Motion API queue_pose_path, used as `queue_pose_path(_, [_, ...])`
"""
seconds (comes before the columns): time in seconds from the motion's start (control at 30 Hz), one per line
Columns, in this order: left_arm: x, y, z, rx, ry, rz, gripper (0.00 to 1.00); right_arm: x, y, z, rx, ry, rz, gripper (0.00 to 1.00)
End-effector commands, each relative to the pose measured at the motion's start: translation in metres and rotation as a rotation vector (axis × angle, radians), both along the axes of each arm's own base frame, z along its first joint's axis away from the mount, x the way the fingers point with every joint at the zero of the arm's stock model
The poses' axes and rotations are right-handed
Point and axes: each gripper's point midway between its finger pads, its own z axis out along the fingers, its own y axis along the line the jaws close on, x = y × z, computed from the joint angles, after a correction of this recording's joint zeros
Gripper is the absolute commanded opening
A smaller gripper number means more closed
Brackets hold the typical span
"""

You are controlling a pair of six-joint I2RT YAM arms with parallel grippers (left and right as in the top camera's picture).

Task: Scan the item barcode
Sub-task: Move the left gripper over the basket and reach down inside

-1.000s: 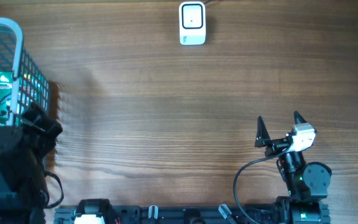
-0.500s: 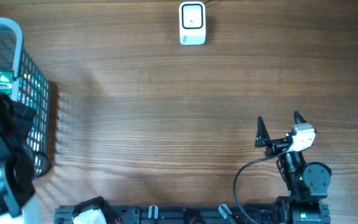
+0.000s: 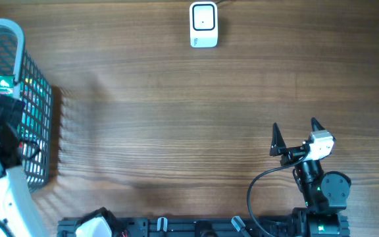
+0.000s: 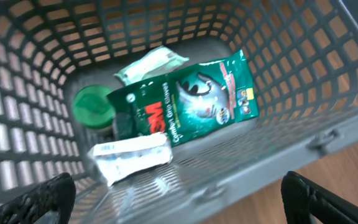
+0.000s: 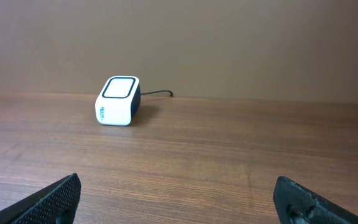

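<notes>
Swung over the nine-o'clock basket [image 3: 20, 31] since earlier, the left claw [image 4: 179, 208] hangs wide above the green packet [image 4: 191, 99] inside, likely to pick it for the twelve-o'clock scanner [image 3: 203, 25]; the right claw [image 3: 295, 133] waits wide.

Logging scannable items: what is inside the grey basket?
A green pouch lies on top, partly covering a pale green packet; a round green lid and a white packet sit beside it. Anything under the pouch is hidden.

Brown wood-grain table [image 3: 176, 131], plain tan wall [image 5: 241, 37] behind it, light seemingly soft and even
</notes>
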Motion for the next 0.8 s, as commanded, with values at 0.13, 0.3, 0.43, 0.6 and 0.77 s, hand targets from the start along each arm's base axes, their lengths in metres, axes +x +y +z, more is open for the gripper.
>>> queue_pose_path(0.13, [-0.005, 0.056, -0.017, -0.048, -0.034, 0.223, 1.0, 0.001, -0.001, -0.001, -0.013, 0.0, -0.006, 1.0])
queue_pose_path(0.3, [-0.008, 0.083, -0.072, -0.299, -0.03, 0.307, 1.0, 0.001, -0.001, -0.001, -0.012, 0.0, -0.007, 1.0])
queue_pose_path(0.43, [-0.021, 0.097, -0.107, -0.385, 0.062, 0.377, 1.0, 0.001, -0.001, -0.001, -0.012, 0.0, -0.006, 1.0])
queue_pose_path(0.6, [-0.027, 0.098, -0.148, -0.468, 0.186, 0.407, 1.0, 0.001, -0.001, -0.001, -0.013, 0.0, -0.007, 1.0])
queue_pose_path(0.77, [-0.033, 0.101, -0.167, -0.482, 0.262, 0.43, 1.0, 0.001, -0.001, -0.001, -0.013, 0.0, -0.007, 1.0])
